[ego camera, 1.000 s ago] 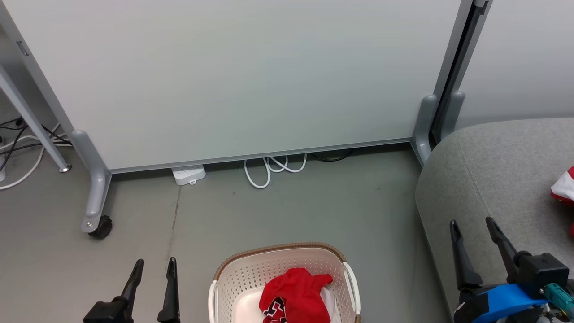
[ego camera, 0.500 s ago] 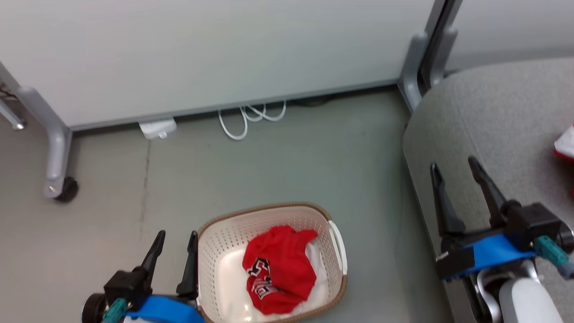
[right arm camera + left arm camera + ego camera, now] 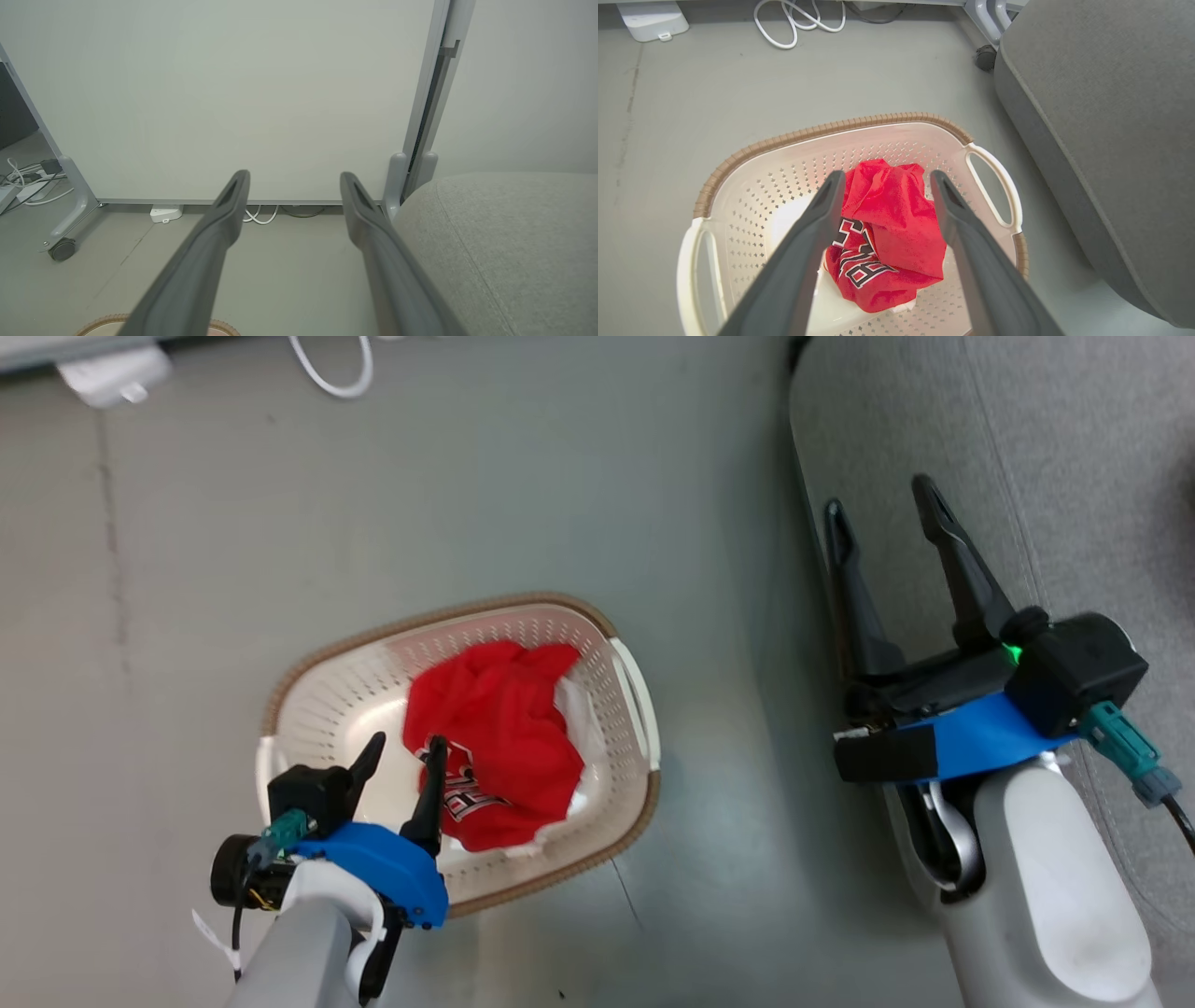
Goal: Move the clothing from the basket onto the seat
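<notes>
On my right the grey seat (image 3: 1027,448) fills that side of the head view, its rounded edge standing apart from the basket (image 3: 336,686), which sits on the grey floor (image 3: 467,476). The clothing (image 3: 495,719), a crumpled red jersey with black-and-white lettering, lies inside the basket toward the seat-side handle. My right gripper (image 3: 878,495) hangs over the seat's edge, fingers spread, holding nothing. My left gripper (image 3: 406,743) is released too, poised over the basket; its wrist view shows the jersey between the fingers, but I cannot tell whether they touch it.
</notes>
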